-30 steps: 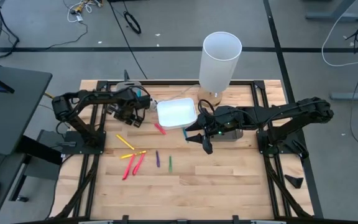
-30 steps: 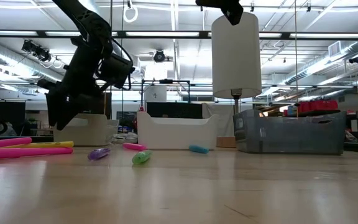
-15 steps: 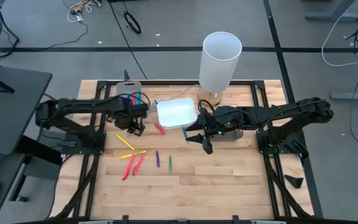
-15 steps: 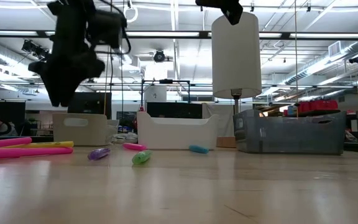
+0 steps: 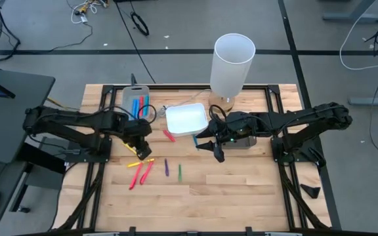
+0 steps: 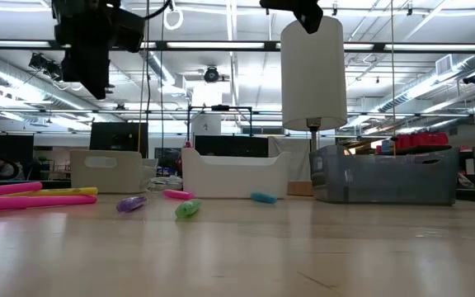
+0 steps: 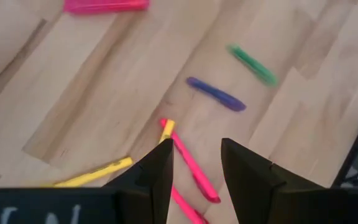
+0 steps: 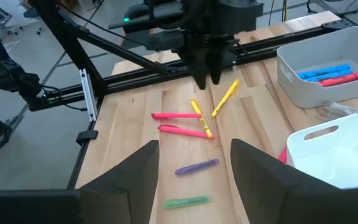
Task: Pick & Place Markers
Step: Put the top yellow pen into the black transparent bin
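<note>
Your left claw (image 5: 141, 147) hangs empty with its fingers apart above the yellow and pink markers (image 5: 138, 168) lying loose on the tabletop (image 5: 241, 190). Your right claw (image 5: 216, 153) waits released beside the white tray (image 5: 186, 119)

The wooden table (image 5: 241, 190) stood on a grey floor (image 5: 176, 26) strewn with cables (image 5: 140, 25). Beyond it, long ceiling lights (image 6: 221, 45) lit an open workshop with shelves and monitors.
</note>
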Action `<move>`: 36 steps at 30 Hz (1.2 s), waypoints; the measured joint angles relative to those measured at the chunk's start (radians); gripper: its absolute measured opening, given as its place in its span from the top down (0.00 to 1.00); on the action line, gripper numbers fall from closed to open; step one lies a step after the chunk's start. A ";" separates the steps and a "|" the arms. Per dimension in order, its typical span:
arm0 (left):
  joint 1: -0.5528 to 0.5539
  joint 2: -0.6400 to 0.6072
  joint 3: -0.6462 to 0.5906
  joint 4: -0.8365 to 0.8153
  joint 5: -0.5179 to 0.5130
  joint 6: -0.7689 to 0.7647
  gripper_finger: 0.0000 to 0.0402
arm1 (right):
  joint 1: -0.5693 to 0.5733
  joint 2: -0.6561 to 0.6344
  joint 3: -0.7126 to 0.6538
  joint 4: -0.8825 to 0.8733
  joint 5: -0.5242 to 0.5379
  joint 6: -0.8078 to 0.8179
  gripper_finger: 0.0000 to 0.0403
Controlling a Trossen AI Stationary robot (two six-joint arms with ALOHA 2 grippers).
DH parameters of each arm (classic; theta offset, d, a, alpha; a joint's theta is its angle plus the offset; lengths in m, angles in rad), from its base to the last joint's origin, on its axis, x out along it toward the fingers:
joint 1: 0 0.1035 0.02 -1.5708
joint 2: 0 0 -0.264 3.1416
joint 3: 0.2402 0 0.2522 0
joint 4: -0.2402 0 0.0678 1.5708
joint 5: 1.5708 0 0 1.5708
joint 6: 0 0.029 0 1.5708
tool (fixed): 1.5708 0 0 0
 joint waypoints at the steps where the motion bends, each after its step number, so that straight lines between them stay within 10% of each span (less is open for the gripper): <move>1: -0.009 -0.003 0.000 -0.003 0.000 0.001 0.65 | 0.000 0.000 0.000 0.001 0.000 0.000 0.51; 17: -0.038 -0.007 0.000 -0.101 -0.072 0.365 0.65 | 0.000 0.000 0.000 0.000 0.000 0.000 0.51; 36: 0.028 -0.001 0.000 -0.300 -0.247 -0.865 0.65 | 0.000 0.000 0.000 0.000 -0.001 0.022 0.51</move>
